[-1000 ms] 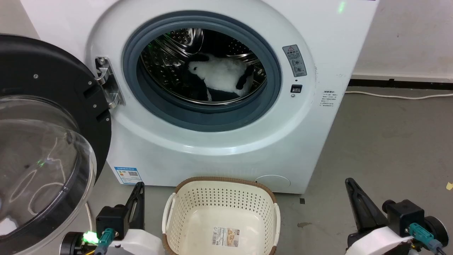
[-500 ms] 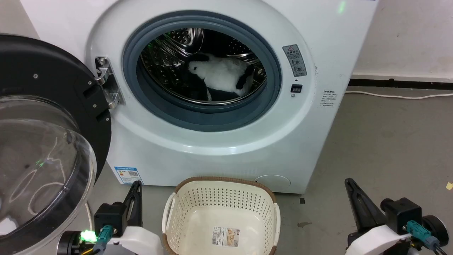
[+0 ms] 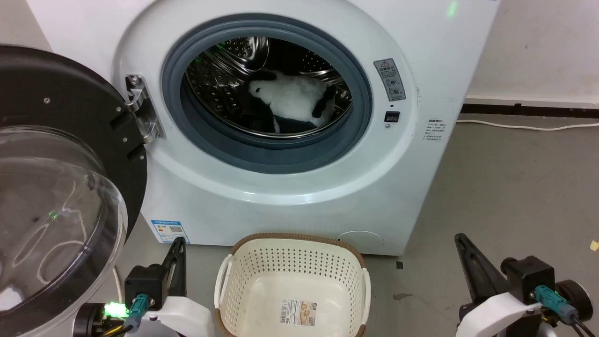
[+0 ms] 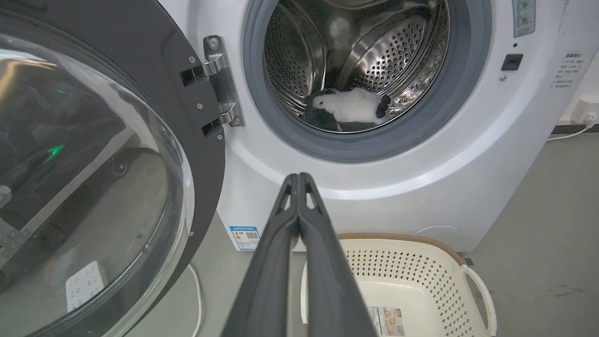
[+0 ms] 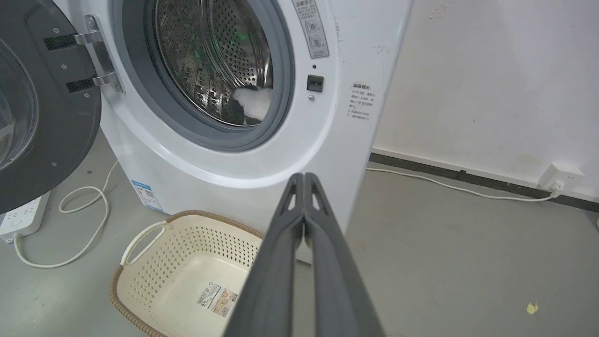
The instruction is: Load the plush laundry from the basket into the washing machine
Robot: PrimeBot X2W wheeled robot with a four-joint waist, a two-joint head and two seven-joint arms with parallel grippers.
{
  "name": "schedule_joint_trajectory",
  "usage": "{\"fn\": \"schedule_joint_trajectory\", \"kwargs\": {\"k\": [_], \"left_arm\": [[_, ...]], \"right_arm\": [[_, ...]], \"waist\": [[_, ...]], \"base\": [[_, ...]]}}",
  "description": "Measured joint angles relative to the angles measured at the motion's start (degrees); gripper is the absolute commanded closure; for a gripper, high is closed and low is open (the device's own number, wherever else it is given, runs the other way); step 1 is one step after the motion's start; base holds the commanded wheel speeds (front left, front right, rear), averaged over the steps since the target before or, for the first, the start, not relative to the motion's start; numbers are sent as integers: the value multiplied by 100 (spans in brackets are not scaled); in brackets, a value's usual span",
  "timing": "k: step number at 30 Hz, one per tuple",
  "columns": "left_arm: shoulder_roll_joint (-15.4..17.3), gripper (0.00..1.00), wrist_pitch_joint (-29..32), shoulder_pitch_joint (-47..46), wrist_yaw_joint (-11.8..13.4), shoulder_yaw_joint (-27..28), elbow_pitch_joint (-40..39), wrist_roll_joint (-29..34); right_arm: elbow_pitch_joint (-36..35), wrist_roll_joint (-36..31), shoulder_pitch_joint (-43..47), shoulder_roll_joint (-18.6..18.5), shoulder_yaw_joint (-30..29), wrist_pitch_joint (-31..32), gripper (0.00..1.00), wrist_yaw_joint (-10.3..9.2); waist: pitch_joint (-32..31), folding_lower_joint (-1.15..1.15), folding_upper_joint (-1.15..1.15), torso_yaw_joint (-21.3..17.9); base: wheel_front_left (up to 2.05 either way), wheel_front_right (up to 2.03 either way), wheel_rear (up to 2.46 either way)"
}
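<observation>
Panda plush (image 3: pixel 292 100) sits in the washer drum (image 3: pixel 224 79), basket (image 3: pixel 299 237) empty (just its sticker (image 3: pixel 298 312)); left gripper (image 3: pixel 180 242) and right gripper (image 3: pixel 461 237), fingers pressed together, have stayed almost still, so load looks done, door (image 3: pixel 70 117) open

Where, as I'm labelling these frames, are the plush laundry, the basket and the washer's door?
plush laundry (image 3: pixel 292 100): head view, on its white body.
basket (image 3: pixel 299 237): head view, on the far brown rim.
door (image 3: pixel 70 100): head view, on its black frame.
</observation>
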Motion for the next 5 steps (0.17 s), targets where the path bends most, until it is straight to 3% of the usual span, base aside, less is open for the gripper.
{"fn": "schedule_joint_trajectory", "kwargs": {"k": [5], "left_arm": [[-4, 100, 0, -1, 0, 11, -7, 20]], "right_arm": [[0, 0, -1, 0, 0, 3, 100, 0]], "waist": [[0, 0, 0, 0]], "base": [[0, 0, 0]]}}
